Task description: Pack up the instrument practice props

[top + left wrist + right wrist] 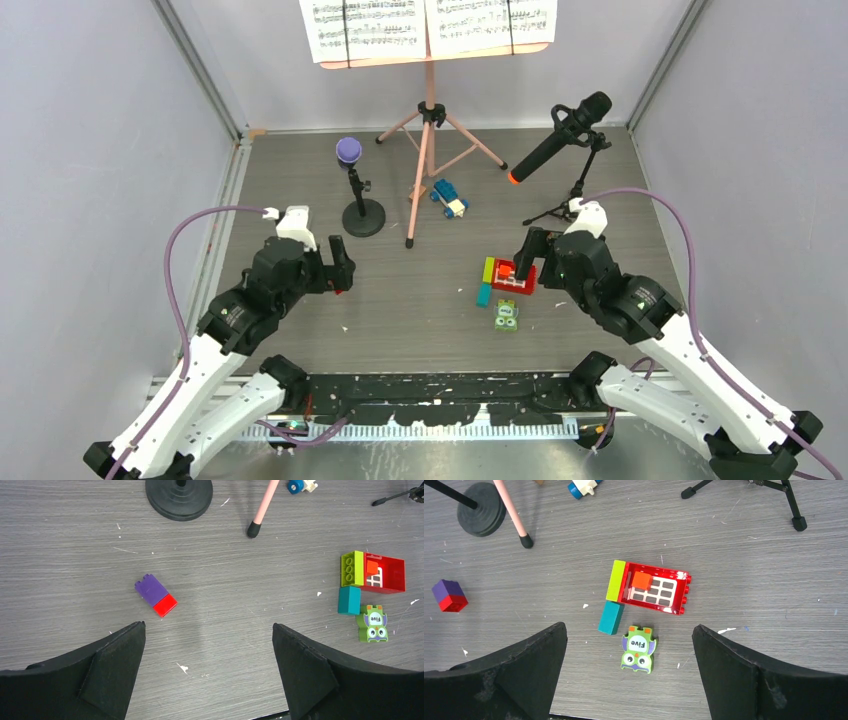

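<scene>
The pink sheet-music holder stands on tripod legs at the back centre, with white note sheets across its top. A purple-headed microphone sits upright in a black round-base support to its left. At the right, a black orange-tipped microphone rests tilted on a black tripod support. My left gripper hangs open over bare table, short of the round base. My right gripper is open above the toy bricks, holding nothing.
Red, lime, teal and green owl bricks lie clustered under the right gripper. A purple-and-red brick lies in front of the left gripper. A blue toy car sits by a pink leg. Grey walls enclose three sides.
</scene>
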Robot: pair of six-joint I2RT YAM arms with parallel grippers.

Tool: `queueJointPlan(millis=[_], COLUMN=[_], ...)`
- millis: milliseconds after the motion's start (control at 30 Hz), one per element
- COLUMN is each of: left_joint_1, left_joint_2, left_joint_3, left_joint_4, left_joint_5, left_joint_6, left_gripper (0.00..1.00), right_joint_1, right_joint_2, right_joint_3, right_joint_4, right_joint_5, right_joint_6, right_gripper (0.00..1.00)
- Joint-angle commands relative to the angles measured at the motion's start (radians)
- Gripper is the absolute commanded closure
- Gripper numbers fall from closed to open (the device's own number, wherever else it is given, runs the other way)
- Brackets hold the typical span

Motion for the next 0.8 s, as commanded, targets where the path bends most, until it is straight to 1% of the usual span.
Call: queueJointPlan(millis=[0,100,233,433,600,767], left_joint_1=[-0.002,-0.003,-0.003,-0.003,-0.003,-0.003], left_joint_2=[-0.005,-0.01,-0.012,-0.01,-0.047,-0.083], left_joint_3=[0.025,0.031,0.022,0.01,0.001,-0.009], left_joint_4=[-0.01,-0.022,-0.017,-0.023,0.015,0.059], left_joint_5=[-0.011,-0.047,-0.019,-0.028,0.016,0.049], left_joint_6=[-0.016,-0.021,-0.01,-0.03,-0.027,-0.007], left_gripper=[0.0,0.0,0.0,0.0,0.0,0.0], right_joint_1=[-0.001,-0.001,-0.002,-0.002,-0.001,-0.001], right_joint_2=[-0.016,-0.018,-0.039,-0.063,-0.071,-0.07], right_joint_3=[0.045,0.058,0.054,0.057,0.068,0.066], right_joint_4=[0.034,0.026,0.025,0.01,-0.012,0.007], right_joint_5=[-0.005,0.008,0.032,0.055,0.051,0.041], right_joint_6=[-0.002,0.008,0.02,0.037,0.046,0.045], right_gripper=[0.0,0.0,0.0,0.0,0.0,0.0])
